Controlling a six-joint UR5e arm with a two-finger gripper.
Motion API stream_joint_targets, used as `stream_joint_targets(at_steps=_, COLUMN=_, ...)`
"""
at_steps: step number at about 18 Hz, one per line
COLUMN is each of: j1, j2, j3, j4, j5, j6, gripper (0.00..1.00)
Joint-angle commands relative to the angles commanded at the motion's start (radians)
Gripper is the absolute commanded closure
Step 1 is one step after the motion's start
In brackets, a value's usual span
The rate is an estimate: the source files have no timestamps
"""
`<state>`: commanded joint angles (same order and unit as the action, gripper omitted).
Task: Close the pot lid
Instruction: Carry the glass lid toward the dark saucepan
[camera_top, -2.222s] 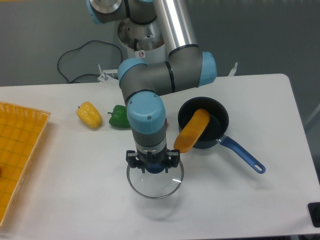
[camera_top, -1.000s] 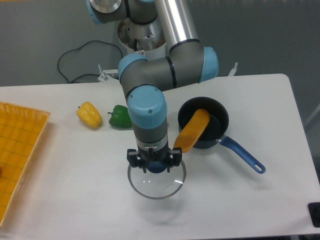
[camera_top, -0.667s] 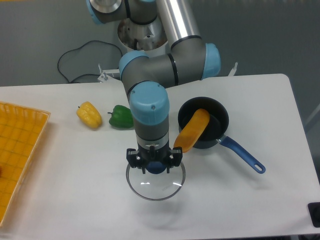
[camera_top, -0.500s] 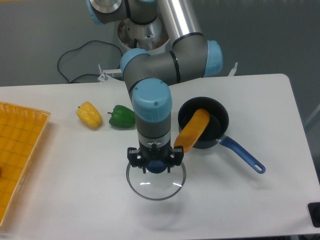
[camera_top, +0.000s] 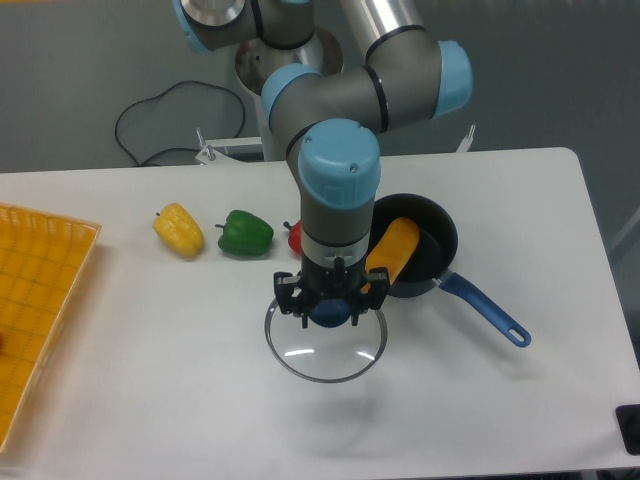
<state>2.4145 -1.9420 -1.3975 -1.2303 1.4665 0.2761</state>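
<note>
The gripper (camera_top: 331, 308) points straight down over the white table (camera_top: 150, 380) with its jaws clamped on the blue knob (camera_top: 329, 316) of the glass lid (camera_top: 325, 340). The lid hangs roughly level under it, a clear disc with a thin metal rim, and a faint shadow on the tabletop just near of it suggests it is held off the surface, though I cannot be sure of that from here. The pot (camera_top: 415, 245) sits just to the right and a little farther back, a small dark saucepan whose long blue handle (camera_top: 485, 310) runs out toward the near right. An orange-yellow pepper (camera_top: 392, 252) lies slanted in the pot, its lower end sticking out over the left rim, right beside the gripper; the arm's wrist hides part of it, so I cannot tell whether they touch. The lid's far right edge comes close to the pot's near left rim but the lid is not over the pot's opening. Farther left on the table are a yellow bell pepper (camera_top: 178, 229) and a green bell pepper (camera_top: 244, 233), close together but apart, and a bit of something red (camera_top: 295, 236) shows just behind the arm's blue wrist cap. A yellow mesh tray (camera_top: 35, 300) runs off the left edge of the table. Behind the table a black cable (camera_top: 160, 110) loops near the arm's base.
</note>
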Motion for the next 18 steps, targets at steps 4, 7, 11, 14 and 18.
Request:
stream_joint_targets(at_steps=4, j1=0.009, j2=0.014, j3=-0.015, j4=-0.008, j5=-0.006, j6=0.026, gripper=0.49)
stream_joint_targets(at_steps=7, j1=0.021, j2=0.032, j3=-0.046, j4=-0.008, j5=-0.029, j6=0.077, gripper=0.49)
stream_joint_targets(at_steps=11, j1=0.048, j2=0.075, j3=-0.104, j4=-0.011, j5=-0.075, j6=0.201, gripper=0.49)
stream_joint_targets(at_steps=14, j1=0.063, j2=0.083, j3=-0.130, j4=-0.011, j5=-0.095, j6=0.241, gripper=0.49)
stream_joint_targets(at_steps=18, j1=0.066, j2=0.089, j3=-0.141, j4=-0.011, j5=-0.107, j6=0.293, gripper=0.49)
